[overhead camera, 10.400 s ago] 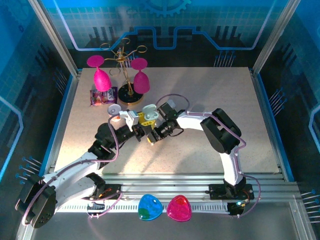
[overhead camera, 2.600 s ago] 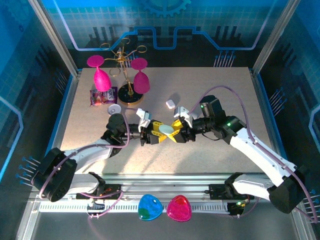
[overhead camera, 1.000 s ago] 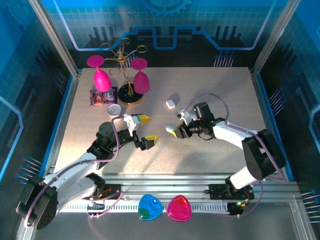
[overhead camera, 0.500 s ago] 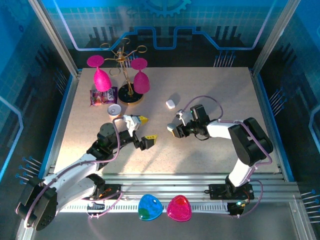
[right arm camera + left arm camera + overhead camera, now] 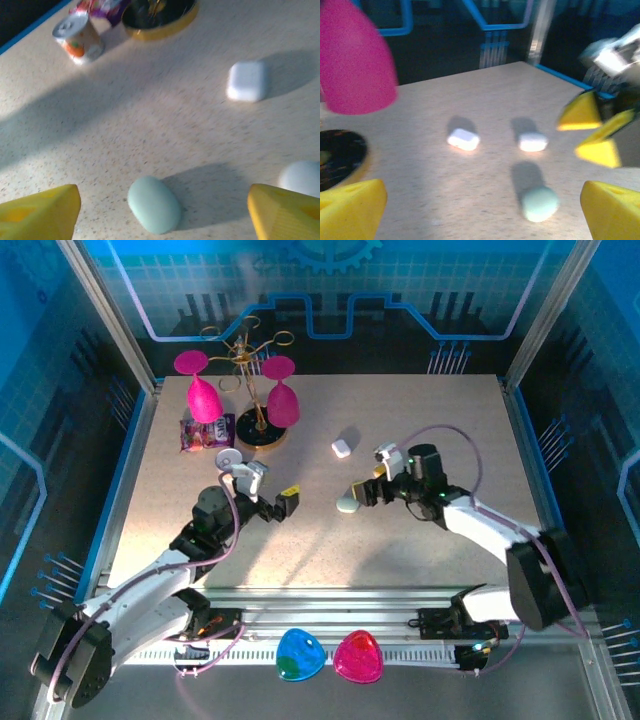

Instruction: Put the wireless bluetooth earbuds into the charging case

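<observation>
Mint charging case [image 5: 347,503] is sat flat on the table [image 5: 450,420] just ahead of the right gripper [image 5: 368,478], fingers spread wide either side of it, long axis angled across that gap. Left gripper [image 5: 272,492], spread too, is moving farther off.

A mint-green pebble-shaped plastic case [image 5: 347,504] is showing mid-frame on the speckled beige tabletop [image 5: 440,430], below a white rounded plastic case [image 5: 341,448]. Two magenta goblets [image 5: 203,395] are glowing upper left.

Table [image 5: 450,410]: speckled beige, blue-edged | far wall [image 5: 400,280]: blue circuit-pattern panel | posts [image 5: 110,312]: aluminium | light: bright patch centre, hard shadows
</observation>
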